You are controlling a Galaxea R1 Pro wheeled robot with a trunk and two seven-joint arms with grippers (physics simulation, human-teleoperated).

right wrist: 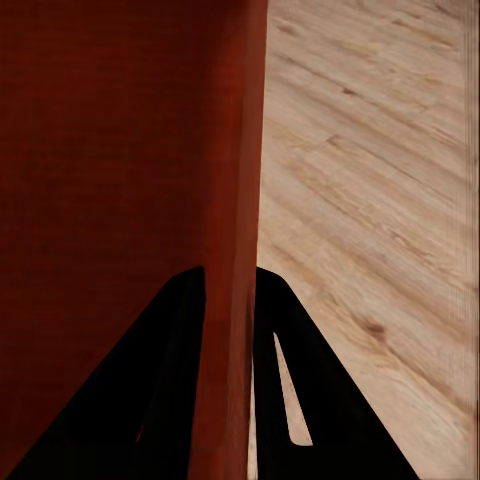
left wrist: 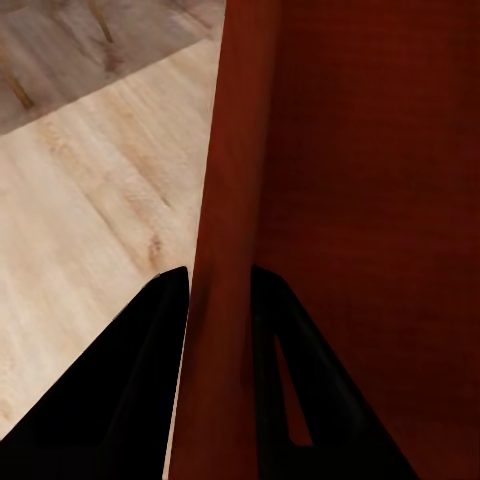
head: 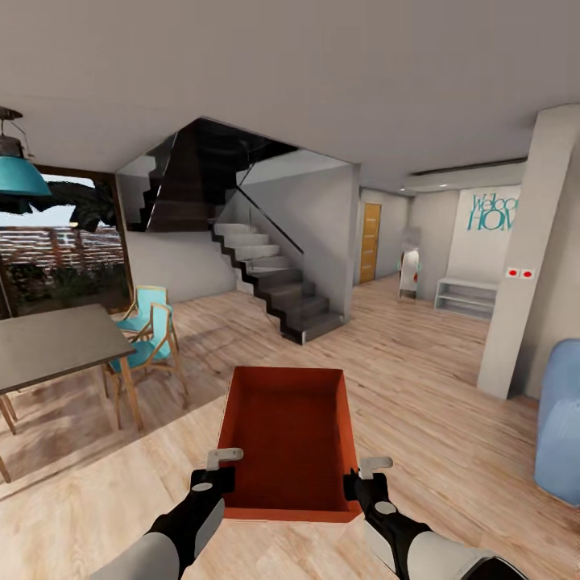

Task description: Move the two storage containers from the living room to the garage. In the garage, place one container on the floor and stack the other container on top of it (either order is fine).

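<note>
Both arms reach forward, fingers (left wrist: 165,330) apparently pinching the container's (head: 290,427) side walls.

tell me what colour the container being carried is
Orange-red storage container, plain-walled; clearest in the head view.

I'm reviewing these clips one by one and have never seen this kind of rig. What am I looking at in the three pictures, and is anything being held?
These are simulator renders from a wheeled two-armed robot. The large picture is taken from its head, looking down over both arms into a room with a wood-plank floor, a dining table, turquoise chairs and a staircase. The other two come from cameras near each gripper, looking along the two dark fingers. The robot carries one orange-red storage container in front of itself: the left gripper pinches its left wall and the right gripper its right wall. In each wrist view the fingers straddle that wall.
</note>
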